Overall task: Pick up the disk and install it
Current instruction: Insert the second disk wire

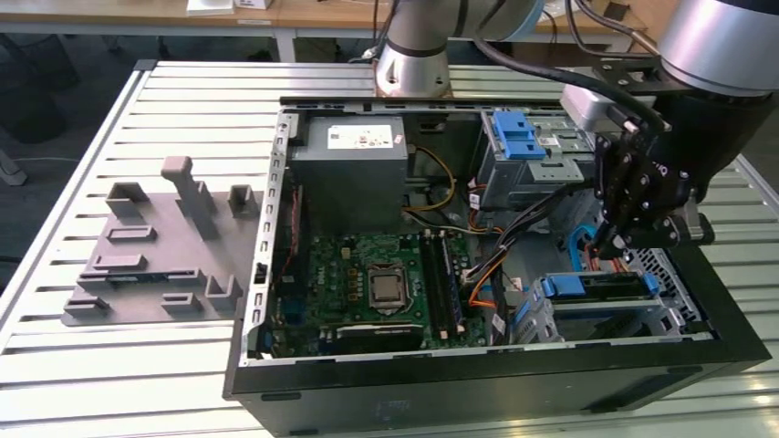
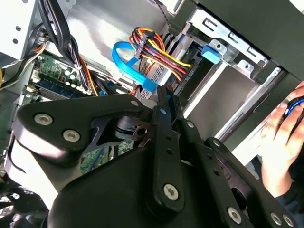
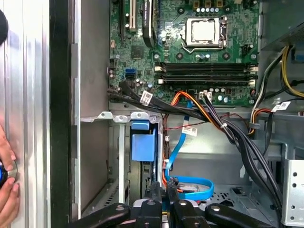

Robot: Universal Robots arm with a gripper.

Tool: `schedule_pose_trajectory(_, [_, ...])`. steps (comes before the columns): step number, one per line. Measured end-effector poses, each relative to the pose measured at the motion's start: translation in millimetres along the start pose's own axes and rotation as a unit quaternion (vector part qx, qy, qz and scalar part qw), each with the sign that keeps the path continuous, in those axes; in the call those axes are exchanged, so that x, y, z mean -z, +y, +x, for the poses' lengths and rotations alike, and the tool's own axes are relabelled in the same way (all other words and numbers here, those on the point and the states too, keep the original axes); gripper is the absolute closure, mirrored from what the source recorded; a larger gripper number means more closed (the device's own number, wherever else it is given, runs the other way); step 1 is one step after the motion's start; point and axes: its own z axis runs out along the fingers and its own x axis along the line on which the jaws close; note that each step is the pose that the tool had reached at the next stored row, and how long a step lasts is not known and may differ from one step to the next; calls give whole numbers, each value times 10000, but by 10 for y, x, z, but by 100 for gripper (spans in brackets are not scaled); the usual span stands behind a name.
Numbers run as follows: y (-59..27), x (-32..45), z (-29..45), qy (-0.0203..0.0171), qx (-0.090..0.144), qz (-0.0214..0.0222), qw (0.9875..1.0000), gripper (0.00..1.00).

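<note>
**Blue-railed disk seated in the lower bay, gripper closed above it**

We see the disk (image 1: 596,286) in the drive bay at the corner of the open computer case (image 1: 487,383) on the exterior view's right. It stands on edge between its blue rails, with its long axis running down into the bay. Its labelled face is hidden from us. In the first wrist view its blue end piece (image 3: 142,146) faces the camera from inside the bay.

The gripper (image 1: 615,245) hangs just above the disk and apart from it. In both wrist views its fingers (image 3: 155,189) are almost closed, most likely on something thin.

As for writing, a white sticker (image 1: 365,139) lies on the grey metal box (image 1: 350,182) at the far side of the case. Small white tags (image 3: 146,97) hang on the black cables. We cannot read the print on any of them.

A person's hand (image 3: 6,190) rests on the table outside the case wall.
</note>
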Motion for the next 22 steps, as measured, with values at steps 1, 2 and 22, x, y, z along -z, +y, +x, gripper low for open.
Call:
schedule_pose_trajectory(1, [10, -5, 6, 0, 2, 4, 10000, 84])
schedule_pose_trajectory(2, [23, -14, 12, -1, 2, 5, 10000, 84])
schedule_pose_trajectory(22, [45, -134, 131, -31, 47, 48, 10000, 84])
